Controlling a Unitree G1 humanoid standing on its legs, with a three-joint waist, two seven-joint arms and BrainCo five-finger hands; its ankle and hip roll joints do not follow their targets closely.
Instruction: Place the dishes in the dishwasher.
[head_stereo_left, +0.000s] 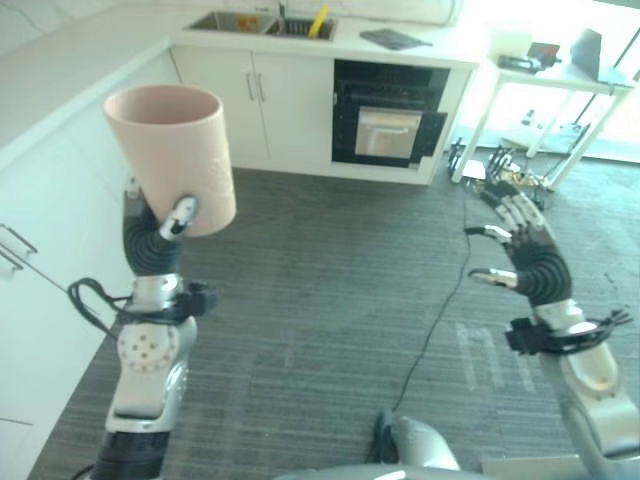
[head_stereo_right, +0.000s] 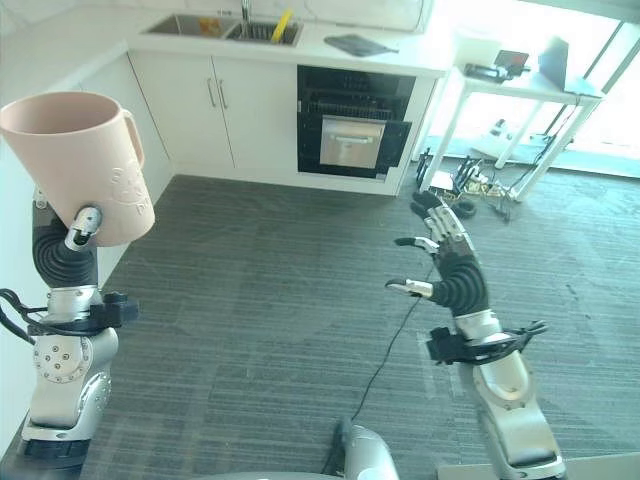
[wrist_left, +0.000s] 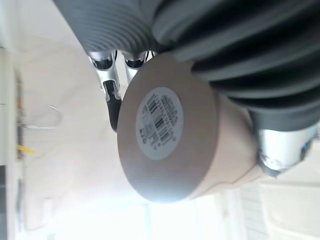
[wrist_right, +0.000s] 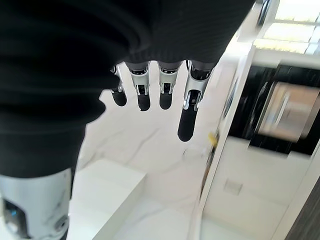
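Head stereo pair looked down and forward from above across the grey floor toward the oven (head_stereo_left: 390, 125) and sink (head_stereo_right: 222, 27) at frame top. Both eyes shared the pink mug (head_stereo_left: 172, 155) at upper left and the right hand (head_stereo_right: 445, 262). Left wrist cam sat very close under the mug's base. Right wrist cam looked along its fingers (wrist_right: 186, 112) toward the oven, right of frame.

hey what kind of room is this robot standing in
Most likely a home-style kitchen: a sink sits in a white counter, white cabinets stand below it, and a built-in oven is beside them. The left robot hand holds up a pink mug.
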